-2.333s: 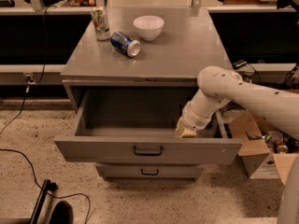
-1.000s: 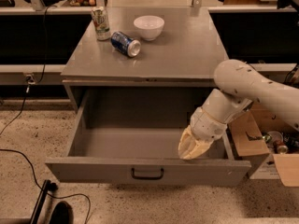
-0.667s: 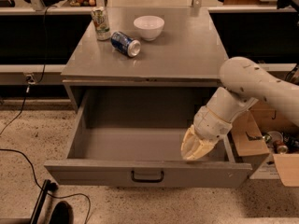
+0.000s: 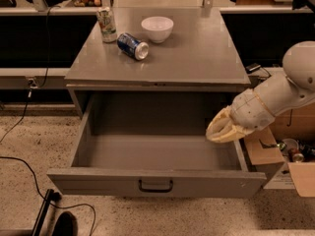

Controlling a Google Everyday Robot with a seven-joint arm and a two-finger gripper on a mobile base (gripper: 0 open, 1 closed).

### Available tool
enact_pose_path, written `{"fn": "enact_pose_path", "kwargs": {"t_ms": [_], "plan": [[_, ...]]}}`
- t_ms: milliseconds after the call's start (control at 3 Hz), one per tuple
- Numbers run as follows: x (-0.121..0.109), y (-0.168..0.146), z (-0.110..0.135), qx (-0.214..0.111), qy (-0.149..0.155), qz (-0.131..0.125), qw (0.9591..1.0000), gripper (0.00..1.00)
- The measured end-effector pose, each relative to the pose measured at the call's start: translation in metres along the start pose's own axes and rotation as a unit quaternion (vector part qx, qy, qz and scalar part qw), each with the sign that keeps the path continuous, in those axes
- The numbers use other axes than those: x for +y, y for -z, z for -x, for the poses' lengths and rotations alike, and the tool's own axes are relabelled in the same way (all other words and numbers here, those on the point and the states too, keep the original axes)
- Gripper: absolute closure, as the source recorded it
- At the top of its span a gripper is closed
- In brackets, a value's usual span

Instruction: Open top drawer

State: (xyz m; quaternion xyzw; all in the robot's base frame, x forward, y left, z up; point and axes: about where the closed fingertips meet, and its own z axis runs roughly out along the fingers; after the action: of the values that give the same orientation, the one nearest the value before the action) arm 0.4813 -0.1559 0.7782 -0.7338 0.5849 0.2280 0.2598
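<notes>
The top drawer (image 4: 156, 183) of the grey cabinet stands pulled far out toward the camera. Its deep grey box is empty inside, and its small dark pull handle (image 4: 155, 186) sits at the centre of the front. My gripper (image 4: 222, 130), cream-coloured on a white arm, hangs at the drawer's right side wall (image 4: 239, 154), just above the rim and about halfway back. It holds nothing that I can see. The shorter drawer is hidden under the open one.
On the cabinet top (image 4: 197, 58) are a white bowl (image 4: 157, 28), a blue can (image 4: 133, 45) on its side and an upright can (image 4: 106, 24). Cardboard boxes (image 4: 295, 173) stand on the floor at the right. Cables (image 4: 24, 166) run over the floor at the left.
The drawer has slid much further out toward the camera. My gripper has moved from inside the drawer's front right corner to up and right, over the right wall.
</notes>
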Motion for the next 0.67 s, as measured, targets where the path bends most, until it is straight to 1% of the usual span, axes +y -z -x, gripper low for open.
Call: {"fn": "enact_pose_path", "kwargs": {"t_ms": [333,667], "plan": [[-0.0141,0.0083,0.0079,-0.033,-0.011,-0.017,0.9992,0.81],[-0.0143,0.0066,0.0087,-0.034,-0.01,-0.016,0.9993,0.57]]}}
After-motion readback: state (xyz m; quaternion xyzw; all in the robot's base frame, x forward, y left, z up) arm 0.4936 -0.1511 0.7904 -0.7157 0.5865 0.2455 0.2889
